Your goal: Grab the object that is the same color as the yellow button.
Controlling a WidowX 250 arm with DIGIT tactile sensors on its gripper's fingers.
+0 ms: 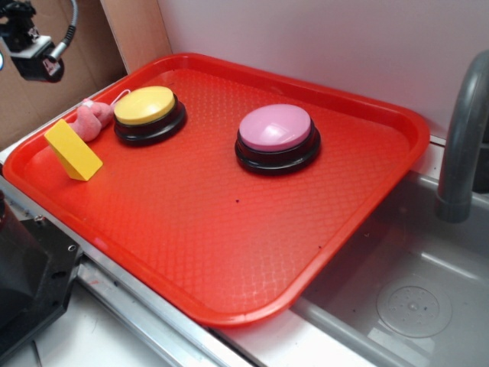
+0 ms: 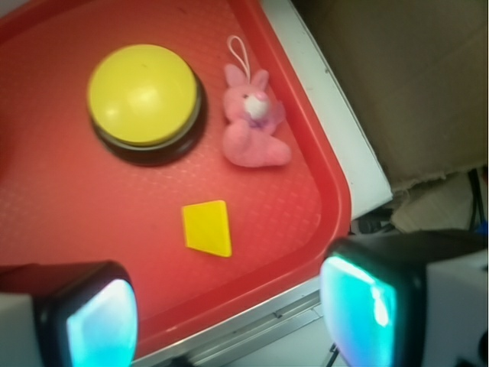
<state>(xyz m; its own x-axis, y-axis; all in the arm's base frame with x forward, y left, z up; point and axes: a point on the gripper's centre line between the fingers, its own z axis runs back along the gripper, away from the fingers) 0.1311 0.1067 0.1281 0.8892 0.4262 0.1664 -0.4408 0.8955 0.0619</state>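
The object, a small yellow wedge block [image 1: 72, 150] [image 2: 207, 228], lies on the red tray [image 1: 199, 252] near its left corner. The yellow button [image 1: 149, 113] [image 2: 144, 98] on its black base stands just behind it. My gripper [image 2: 233, 317] hovers high above the tray's left edge, open, with nothing between its teal pads [image 2: 103, 325]. The wedge sits below and a little ahead of the gap between the fingers. In the exterior view only part of the arm shows at the top left corner.
A pink plush rabbit [image 1: 92, 120] [image 2: 254, 122] lies between the wedge and the yellow button, close to the tray rim. A pink-topped button [image 1: 276, 138] stands mid-tray. A grey sink [image 1: 412, 298] with a faucet [image 1: 462, 138] lies to the right. Cardboard stands behind the tray.
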